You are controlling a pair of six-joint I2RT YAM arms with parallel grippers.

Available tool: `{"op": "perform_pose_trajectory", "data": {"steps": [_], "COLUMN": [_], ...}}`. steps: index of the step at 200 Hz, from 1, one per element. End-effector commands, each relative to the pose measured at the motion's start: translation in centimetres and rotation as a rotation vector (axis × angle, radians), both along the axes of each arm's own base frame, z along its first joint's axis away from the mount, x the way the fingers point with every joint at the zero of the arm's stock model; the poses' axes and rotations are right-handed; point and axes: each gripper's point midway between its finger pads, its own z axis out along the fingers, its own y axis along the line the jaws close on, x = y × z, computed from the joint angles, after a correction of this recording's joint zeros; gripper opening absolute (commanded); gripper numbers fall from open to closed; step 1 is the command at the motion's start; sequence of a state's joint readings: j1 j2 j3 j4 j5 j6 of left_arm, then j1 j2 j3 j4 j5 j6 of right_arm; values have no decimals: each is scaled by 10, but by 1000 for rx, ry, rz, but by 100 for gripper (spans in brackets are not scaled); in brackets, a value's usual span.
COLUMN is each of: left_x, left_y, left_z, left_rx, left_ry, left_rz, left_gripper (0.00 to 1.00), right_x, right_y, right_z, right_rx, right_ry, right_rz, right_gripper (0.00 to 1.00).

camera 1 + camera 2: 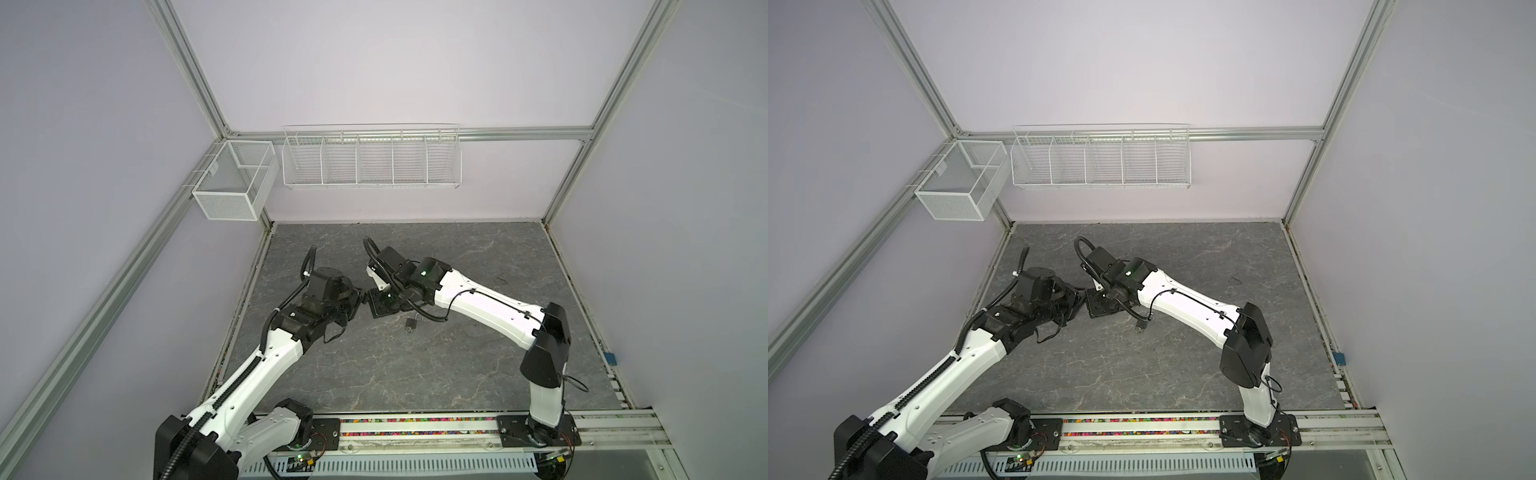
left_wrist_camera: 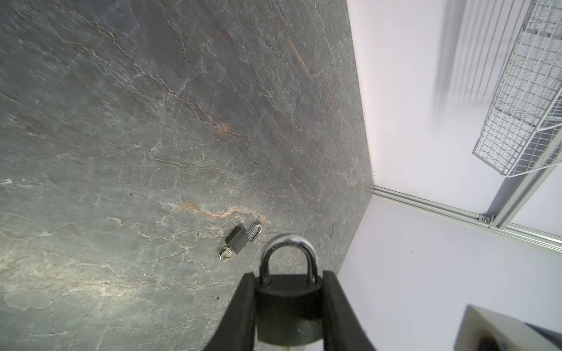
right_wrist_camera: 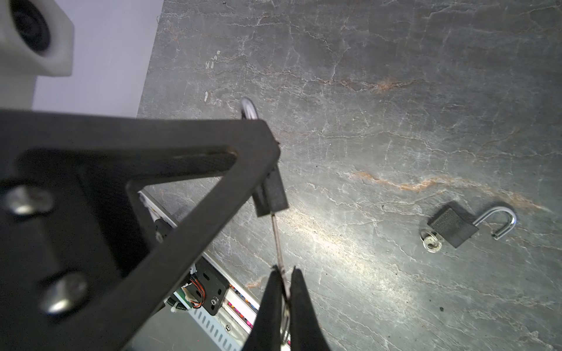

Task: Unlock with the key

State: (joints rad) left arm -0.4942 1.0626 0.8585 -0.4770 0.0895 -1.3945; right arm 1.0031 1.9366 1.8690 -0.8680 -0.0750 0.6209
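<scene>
My left end effector is part-spread, clamping the black padlock by the sides of its body (shackle closed) above the counter. My right end effector is pressed together, pinching the key, whose blade meets the padlock's base. In a top view, a second padlock, shackle open, lies at four o'clock of that meeting.

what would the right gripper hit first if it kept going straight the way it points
The black padlock clamped in the left gripper. The right gripper pinches a key whose tip looks already at the lock's base, though depth is hard to judge.
</scene>
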Motion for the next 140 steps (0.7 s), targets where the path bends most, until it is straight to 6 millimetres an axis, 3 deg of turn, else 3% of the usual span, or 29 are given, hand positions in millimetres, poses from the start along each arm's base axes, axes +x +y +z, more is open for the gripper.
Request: {"op": "perform_pose_trajectory", "data": {"steps": [1, 42, 97, 140], "left_x": [-2, -4, -6, -6], "left_y": [-5, -4, -3, -1], "left_z": [6, 2, 2, -2], "left_rx": [-29, -30, -17, 0], "left_ry": [-1, 4, 7, 13], "left_rz": [-26, -23, -27, -28], "left_gripper": [0, 0, 0, 0], "right_x": [9, 7, 11, 9], "right_y": [5, 14, 12, 21], "right_z": [4, 25, 21, 36], "right_rx": [19, 100, 109, 220], "right_ry": [-20, -23, -5, 40], "right_rz": [-14, 1, -16, -1], "right_gripper": [7, 7, 7, 7]}}
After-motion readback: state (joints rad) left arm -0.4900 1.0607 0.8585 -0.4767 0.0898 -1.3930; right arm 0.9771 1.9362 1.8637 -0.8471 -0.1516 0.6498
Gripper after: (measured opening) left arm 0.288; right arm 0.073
